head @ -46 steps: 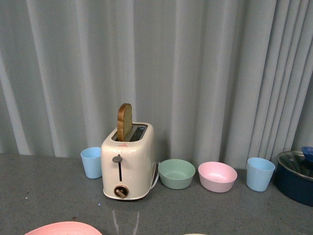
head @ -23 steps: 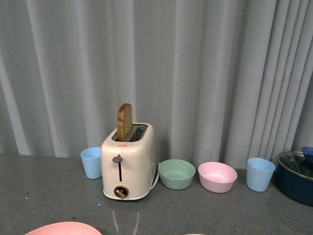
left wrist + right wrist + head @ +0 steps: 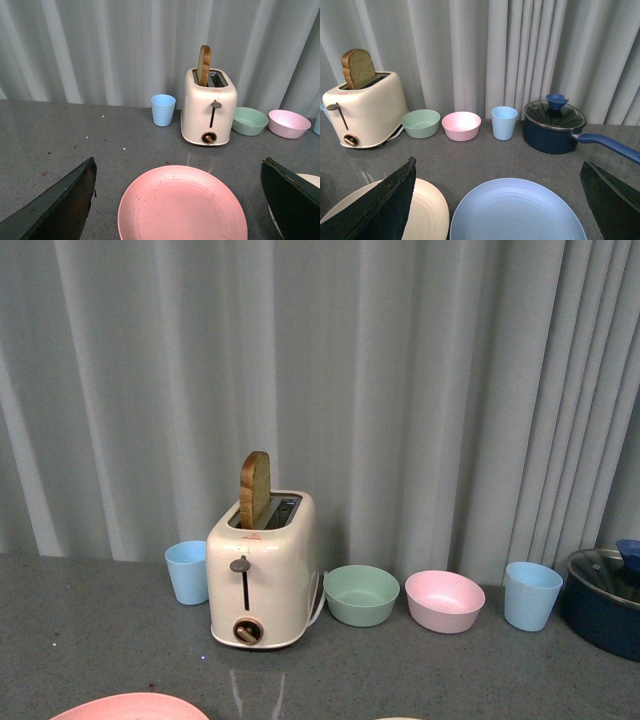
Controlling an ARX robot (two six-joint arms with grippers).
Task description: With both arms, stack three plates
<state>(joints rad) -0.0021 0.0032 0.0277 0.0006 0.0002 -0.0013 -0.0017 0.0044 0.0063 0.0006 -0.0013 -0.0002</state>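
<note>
A: While nothing on the bench [image 3: 60, 135] is stacked yet, where do you see trouble?

B: The left hand [image 3: 178, 165] gapes wide over the pink plate [image 3: 182, 205], gripping nothing. The right hand [image 3: 498, 164] is just as open above the light blue plate [image 3: 517, 212], with the cream plate [image 3: 427, 210] just beside that one.

A: So the rims are the worry?

B: Yes. All three lie flat, and their edges are shallow and low on the bench. A finger may ride over the edge and shove the plate instead of getting under it. The pink one could skid toward the toaster [image 3: 209, 112].

A: And the blue and cream pair?

B: They are so near each other that I cannot tell whether they touch, so lifting one may drag the other. The cream plate lies between the arms, so if both reach there they risk a clash.
</note>
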